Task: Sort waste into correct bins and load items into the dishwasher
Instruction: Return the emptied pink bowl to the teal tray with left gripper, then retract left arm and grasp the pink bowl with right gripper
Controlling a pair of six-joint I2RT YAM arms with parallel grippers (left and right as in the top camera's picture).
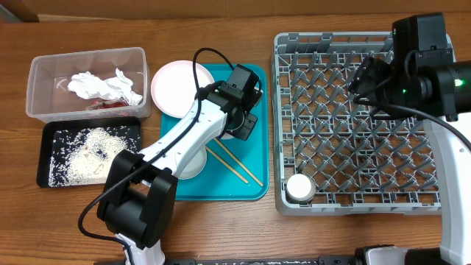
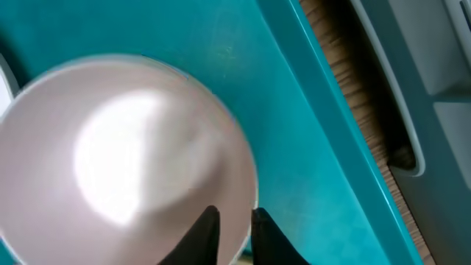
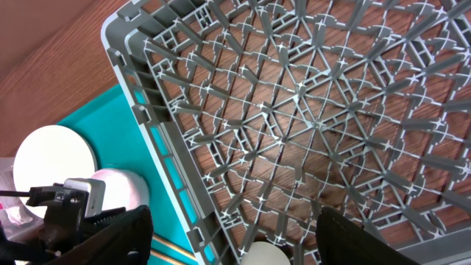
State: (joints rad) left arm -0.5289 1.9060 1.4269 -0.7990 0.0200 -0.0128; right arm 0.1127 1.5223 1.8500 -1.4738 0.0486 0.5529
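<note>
Left gripper (image 2: 235,237) is low over the teal tray (image 2: 309,125), with the pink bowl (image 2: 125,162) directly beneath it. The bowl's rim runs up between the two fingers (image 2: 204,237). One finger shows over the bowl, the other over bare tray. The gap is narrow. Whether the pads are biting the rim, I cannot tell from the wrist view. The bowl looks to be sitting on the tray.

Step in hand, as I read it: let go of the pink bowl, set down on the tray, and move the hand away. The rack lies past the tray edge, on the outer finger's side.

To do it well:
- Seat the rim deep between the pads before closing. A tip-only pinch on a smooth, curved wall would likely slip or let the bowl swing.
- Lift straight up until the fingers clear the rim, then move away.
- Chopsticks (image 1: 237,165) lie just behind the hand, toward the arm's base, and the plate (image 1: 175,85) sits off the inner finger's side. A vertical lift avoids dragging either.

Right gripper (image 3: 234,217) has its fingers spread wide and holds nothing. It hangs above the rack floor. Dropping the bowl in the rows nearest the tray would keep the two arms apart.
</note>
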